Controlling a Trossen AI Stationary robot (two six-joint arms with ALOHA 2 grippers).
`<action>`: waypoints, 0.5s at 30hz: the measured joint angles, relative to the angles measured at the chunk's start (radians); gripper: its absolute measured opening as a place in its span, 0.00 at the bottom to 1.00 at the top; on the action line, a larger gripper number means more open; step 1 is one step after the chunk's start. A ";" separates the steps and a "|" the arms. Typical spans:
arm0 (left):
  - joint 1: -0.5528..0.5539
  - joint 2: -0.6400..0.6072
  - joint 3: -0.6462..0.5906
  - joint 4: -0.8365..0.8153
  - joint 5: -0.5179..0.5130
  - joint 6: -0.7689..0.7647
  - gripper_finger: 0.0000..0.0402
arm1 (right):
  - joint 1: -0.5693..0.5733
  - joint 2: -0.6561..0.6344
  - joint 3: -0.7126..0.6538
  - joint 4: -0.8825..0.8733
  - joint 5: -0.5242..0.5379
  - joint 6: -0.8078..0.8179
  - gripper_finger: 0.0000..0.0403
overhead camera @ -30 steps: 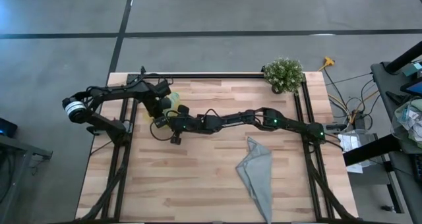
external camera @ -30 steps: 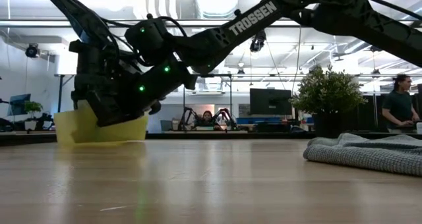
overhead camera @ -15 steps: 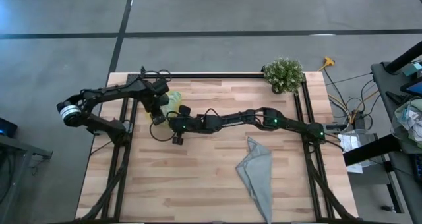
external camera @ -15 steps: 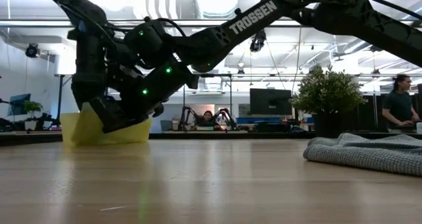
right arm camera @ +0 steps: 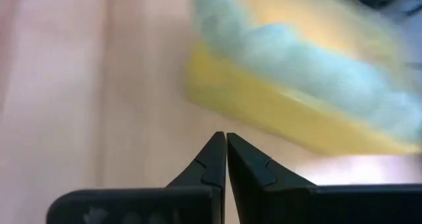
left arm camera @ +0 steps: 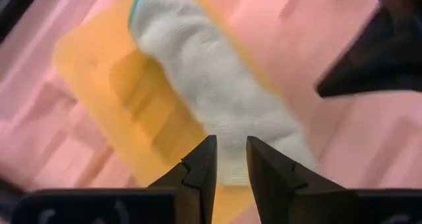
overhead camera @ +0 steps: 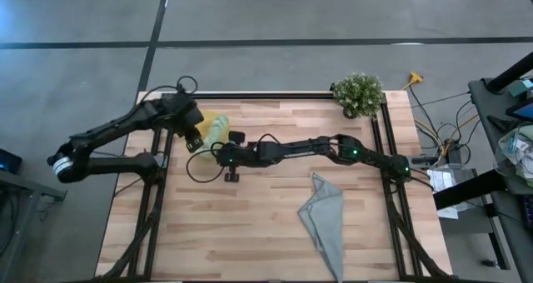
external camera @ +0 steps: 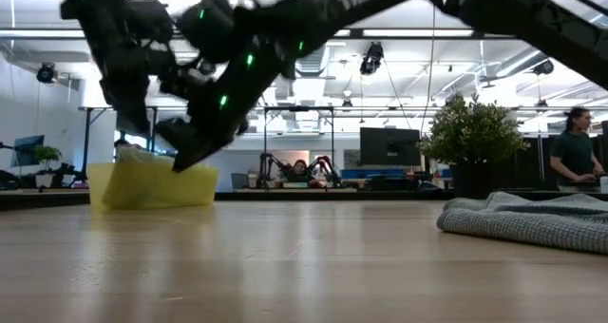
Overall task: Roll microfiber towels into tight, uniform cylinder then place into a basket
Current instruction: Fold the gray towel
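Note:
The light green towel (left arm camera: 217,92), rolled into a cylinder, lies in the yellow basket (left arm camera: 92,66) at the table's far left, also seen from above (overhead camera: 218,128). My left gripper (left arm camera: 231,161) hangs above the roll's end, fingers a narrow gap apart, with nothing between them. My right gripper (right arm camera: 225,145) is shut and empty, just off the basket's near wall (right arm camera: 264,112), over bare wood. In the low view both grippers hang above the basket (external camera: 152,185). The grey-blue towel (overhead camera: 325,220) lies loosely folded, flat on the table at near right.
A potted plant (overhead camera: 358,94) stands at the table's far right corner. Black frame rails run along the table's left (overhead camera: 154,191), right and far edges. Bare wood lies between the basket and the grey-blue towel. People sit and stand in the room beyond.
My left gripper has risen off the basket. My right gripper has lifted a little and tipped more steeply down. The rolled green towel has stayed in the basket.

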 joint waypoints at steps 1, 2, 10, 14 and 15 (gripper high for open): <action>0.000 -0.019 -0.003 0.000 0.017 -0.010 0.17 | 0.000 -0.020 -0.002 -0.018 0.032 -0.011 0.02; 0.000 -0.037 -0.005 0.001 0.026 -0.015 0.17 | 0.000 -0.036 -0.005 -0.038 0.062 -0.022 0.02; -0.032 -0.146 -0.022 0.036 0.032 -0.019 0.17 | 0.001 -0.177 -0.011 -0.269 0.086 -0.012 0.02; -0.108 -0.202 -0.022 0.150 0.045 -0.019 0.17 | 0.015 -0.269 -0.079 -0.387 0.086 0.039 0.02; -0.136 -0.215 -0.022 0.184 0.049 -0.021 0.17 | 0.020 -0.301 -0.116 -0.395 0.087 0.050 0.02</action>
